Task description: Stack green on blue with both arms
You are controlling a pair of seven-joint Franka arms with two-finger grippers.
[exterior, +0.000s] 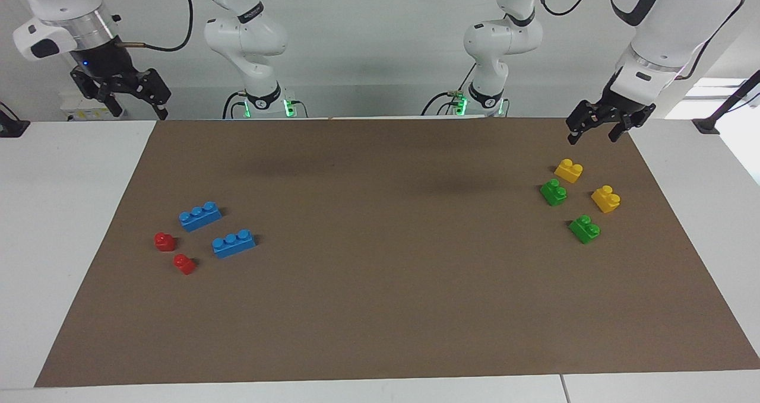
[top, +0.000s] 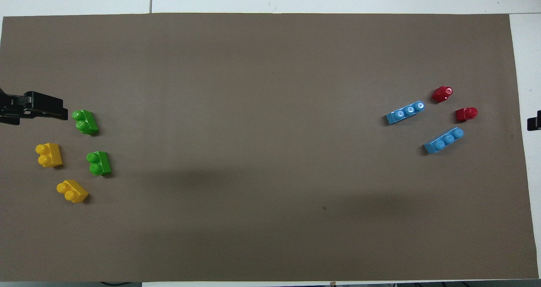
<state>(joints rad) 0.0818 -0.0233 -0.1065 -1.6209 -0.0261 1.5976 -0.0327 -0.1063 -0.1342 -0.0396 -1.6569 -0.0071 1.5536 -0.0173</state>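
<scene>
Two green bricks lie on the brown mat at the left arm's end: one nearer to the robots (exterior: 553, 192) (top: 99, 163), one farther (exterior: 585, 229) (top: 85, 122). Two blue bricks lie at the right arm's end: one nearer (exterior: 200, 216) (top: 444, 140), one farther (exterior: 234, 243) (top: 405, 113). My left gripper (exterior: 592, 138) (top: 59, 109) hangs open and empty in the air over the mat's corner by the green and yellow bricks, touching none. My right gripper (exterior: 141, 112) is open and empty, raised high by the middle of the mat's short side. Only its tip shows in the overhead view (top: 534, 121).
Two yellow bricks (exterior: 568, 170) (exterior: 605, 199) lie beside the green ones. Two small red bricks (exterior: 164, 241) (exterior: 184, 264) lie beside the blue ones. The brown mat (exterior: 380, 213) covers most of the white table.
</scene>
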